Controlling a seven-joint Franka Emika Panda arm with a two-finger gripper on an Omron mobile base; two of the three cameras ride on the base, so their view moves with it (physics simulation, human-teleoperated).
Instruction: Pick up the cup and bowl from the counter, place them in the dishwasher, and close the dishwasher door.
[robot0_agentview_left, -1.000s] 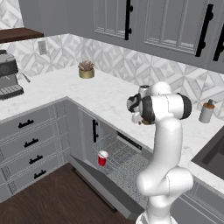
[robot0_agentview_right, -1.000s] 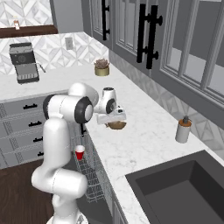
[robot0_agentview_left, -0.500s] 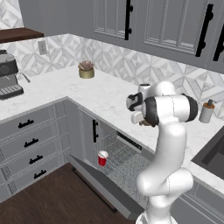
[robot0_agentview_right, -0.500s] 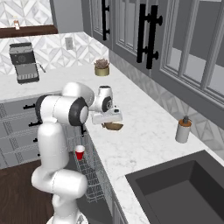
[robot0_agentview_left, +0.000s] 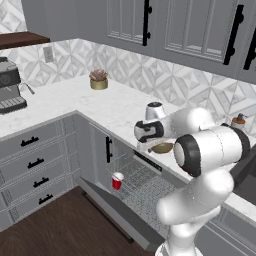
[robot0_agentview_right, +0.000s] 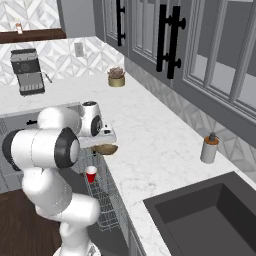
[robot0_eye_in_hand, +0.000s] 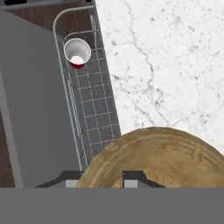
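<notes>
My gripper (robot0_agentview_left: 150, 145) (robot0_agentview_right: 103, 141) (robot0_eye_in_hand: 103, 180) is shut on the rim of the tan wooden bowl (robot0_agentview_left: 163, 148) (robot0_agentview_right: 105, 149) (robot0_eye_in_hand: 162, 158), which hangs at the front edge of the white marble counter (robot0_agentview_left: 120, 107) (robot0_agentview_right: 150, 145) (robot0_eye_in_hand: 166, 65). One fingertip (robot0_eye_in_hand: 134, 176) sits inside the bowl, the other outside. Below it the dishwasher door (robot0_agentview_left: 115, 220) (robot0_eye_in_hand: 35, 109) lies open. The red cup (robot0_agentview_left: 117, 180) (robot0_agentview_right: 91, 174) (robot0_eye_in_hand: 77, 53) stands upright in the wire rack (robot0_agentview_left: 142, 186) (robot0_eye_in_hand: 94, 100).
A potted plant (robot0_agentview_left: 98, 80) (robot0_agentview_right: 116, 77) stands by the backsplash. A grey soap dispenser (robot0_agentview_left: 239, 121) (robot0_agentview_right: 209, 148) is near the dark sink (robot0_agentview_right: 210, 215). A coffee machine (robot0_agentview_left: 10, 85) (robot0_agentview_right: 29, 71) sits far left. Grey drawers (robot0_agentview_left: 35, 165) flank the dishwasher.
The jaws are still closed on the bowl's rim. The arm has swung, carrying the bowl toward the counter's front edge above the open dishwasher. The cup has not moved.
</notes>
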